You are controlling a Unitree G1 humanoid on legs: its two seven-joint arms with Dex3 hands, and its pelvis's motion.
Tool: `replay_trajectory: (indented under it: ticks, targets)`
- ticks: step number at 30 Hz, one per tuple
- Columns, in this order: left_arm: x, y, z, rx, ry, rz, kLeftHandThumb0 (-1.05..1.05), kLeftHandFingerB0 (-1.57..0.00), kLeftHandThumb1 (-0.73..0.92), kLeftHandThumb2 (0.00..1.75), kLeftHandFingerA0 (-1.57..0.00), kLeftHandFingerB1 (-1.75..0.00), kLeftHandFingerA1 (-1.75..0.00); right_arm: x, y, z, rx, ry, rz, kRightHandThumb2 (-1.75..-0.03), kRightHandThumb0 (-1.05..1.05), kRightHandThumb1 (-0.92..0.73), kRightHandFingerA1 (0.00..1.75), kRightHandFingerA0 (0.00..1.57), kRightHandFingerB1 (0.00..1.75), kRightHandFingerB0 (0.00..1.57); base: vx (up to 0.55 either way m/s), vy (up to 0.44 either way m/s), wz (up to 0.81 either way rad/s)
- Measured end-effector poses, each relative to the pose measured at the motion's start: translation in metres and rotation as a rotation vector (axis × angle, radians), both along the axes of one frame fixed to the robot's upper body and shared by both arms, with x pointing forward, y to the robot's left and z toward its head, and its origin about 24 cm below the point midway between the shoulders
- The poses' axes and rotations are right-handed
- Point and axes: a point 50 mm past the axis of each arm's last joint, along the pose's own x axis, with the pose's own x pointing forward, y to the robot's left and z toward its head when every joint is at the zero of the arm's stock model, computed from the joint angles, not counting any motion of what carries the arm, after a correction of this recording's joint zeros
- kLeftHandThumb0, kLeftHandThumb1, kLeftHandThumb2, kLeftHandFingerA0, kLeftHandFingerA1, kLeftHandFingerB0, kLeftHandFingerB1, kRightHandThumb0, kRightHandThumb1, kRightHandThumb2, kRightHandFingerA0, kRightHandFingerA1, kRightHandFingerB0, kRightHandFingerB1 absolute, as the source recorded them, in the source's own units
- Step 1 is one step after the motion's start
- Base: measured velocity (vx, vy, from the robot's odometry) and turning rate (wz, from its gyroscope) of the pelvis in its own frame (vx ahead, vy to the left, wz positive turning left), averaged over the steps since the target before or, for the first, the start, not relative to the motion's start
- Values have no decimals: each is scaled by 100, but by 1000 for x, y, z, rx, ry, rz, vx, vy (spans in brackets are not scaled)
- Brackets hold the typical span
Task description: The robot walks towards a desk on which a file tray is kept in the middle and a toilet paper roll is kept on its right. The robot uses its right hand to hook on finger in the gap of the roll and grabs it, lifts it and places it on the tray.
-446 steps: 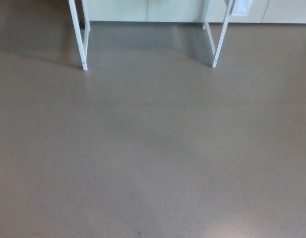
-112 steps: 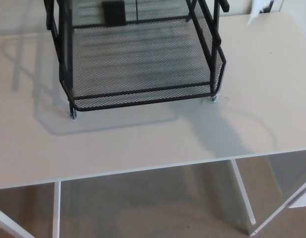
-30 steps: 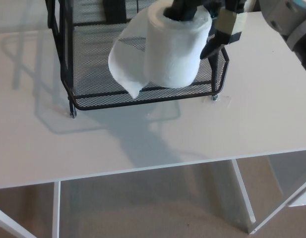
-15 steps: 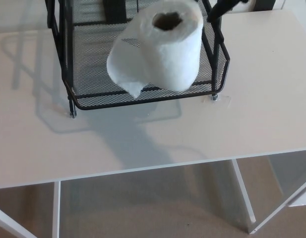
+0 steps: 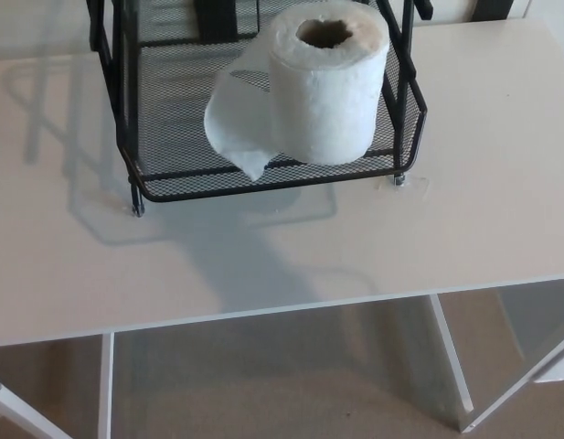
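Head view, looking down on white desk (image 5: 483, 183). Black wire-mesh file tray (image 5: 172, 119) on desk, centre-left of frame, upper tiers cut off by top edge of picture. Toilet paper roll (image 5: 329, 82) standing upright inside lower tier of tray, toward its right front corner, cardboard core opening facing up at camera. Loose tail of paper (image 5: 238, 128) hanging off left side of roll, draped down to a point just above tray's front rim. Roll's right side close against tray's right upright bars; actual contact there not resolvable. Base of roll resting on mesh floor, front rim bar crossing just below it. Tray feet (image 5: 137, 208) planted on desk surface near front-left, a second foot at front-right. Soft grey shadow of robot spread over desk toward front edge. Neither robot hand visible anywhere in frame, left or right, so finger position of either hand cannot be told. Small dark shapes at top edge behind tray, too cropped to identify. Below desk front edge: white frame legs (image 5: 451, 366) and beige-grey floor (image 5: 263, 384). Desk surface right of tray bare except for faint mark beside front-right foot.
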Motion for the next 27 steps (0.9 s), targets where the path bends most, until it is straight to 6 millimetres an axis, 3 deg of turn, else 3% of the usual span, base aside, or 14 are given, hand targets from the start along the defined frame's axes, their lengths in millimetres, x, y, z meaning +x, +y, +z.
replay_trajectory:
  ticks: [8, 9, 10, 11, 14, 15, 17, 18, 19, 20, 22, 23, 25, 27]
  targets:
    - [-1, 0, -1, -2, 3, 1, -100, -24, 18, 122, -105, -88, -123, -26, -90, 29, 257, -92, -126, -58, -70, -63, 39, 17, 31, 4, 0, 0, 0]
    - [-1, 0, -1, -3, 3, 1, -94, -30, 16, 120, -106, -90, -123, -30, -101, 29, 283, -105, -144, -95, -39, -35, 51, 0, 51, 0, 0, 0, 0]
    - [-1, 0, -1, -3, 3, 2, -105, -23, 16, 124, -101, -89, -122, -34, -114, 28, 311, -116, -162, -58, -66, -63, 43, 14, 32, 5, 0, 0, 0]
    - [-1, 0, -1, -3, 2, 1, -105, -52, 72, 105, -78, -113, -114, -37, -122, 27, 330, -123, -176, -60, -67, -63, 39, 18, 25, 7, 0, 0, 0]
    - [0, -1, -1, -4, -1, 0, -105, -50, 71, 105, -85, -114, -115, -48, -154, 20, 397, -148, -230, -84, -70, -47, 47, 16, 37, 3, 0, 0, 0]
    - [1, -1, -1, -5, -2, 0, -105, -48, 70, 105, -87, -112, -116, -51, -162, 18, 412, -154, -247, -59, -62, -62, 35, 20, 30, 9, 0, 0, 0]
    - [0, -1, -1, -5, -2, 1, -105, -47, 72, 105, -82, -112, -116, -58, -180, 11, 446, -163, -289, -86, -68, -50, 52, 19, 39, 4, 0, 0, 0]
    - [0, -1, -1, -5, -2, 1, -105, -45, 73, 106, -80, -115, -115, -62, -188, 8, 461, -165, -311, -60, -66, -65, 46, 26, 26, 9, 0, 0, 0]
    - [0, -1, -1, -6, -2, 1, -105, -49, 76, 105, -79, -112, -115, -65, -195, 4, 477, -167, -329, -86, -70, -51, 53, 20, 41, 5, 0, 0, 0]
    - [0, -1, -1, -6, -2, 1, -96, -28, 17, 122, -105, -89, -123, -66, -198, 2, 485, -169, -337, -86, -70, -50, 54, 17, 39, 5, 0, 0, 0]
    - [1, -1, -1, -6, -3, 0, -105, -22, 19, 125, -102, -89, -124, -72, -208, -6, 514, -177, -362, -85, -68, -50, 54, 16, 43, 5, 0, 0, 0]
    - [1, -1, -1, -6, -4, 0, -105, -46, 72, 102, -77, -115, -119, -75, -212, -10, 526, -179, -373, -88, -70, -51, 59, 19, 44, 4, 0, 0, 0]
    - [1, -1, -1, -7, -3, 0, -105, -44, 73, 101, -78, -115, -118, -79, -218, -17, 540, -181, -392, -59, -70, -63, 68, 27, 40, 11, 0, 0, 0]
    - [1, -2, -1, -7, -4, 0, -105, -47, 74, 103, -91, -112, -117, -85, -227, -32, 563, -181, -415, -89, -82, -54, 80, 54, 48, 7, 0, 0, 0]
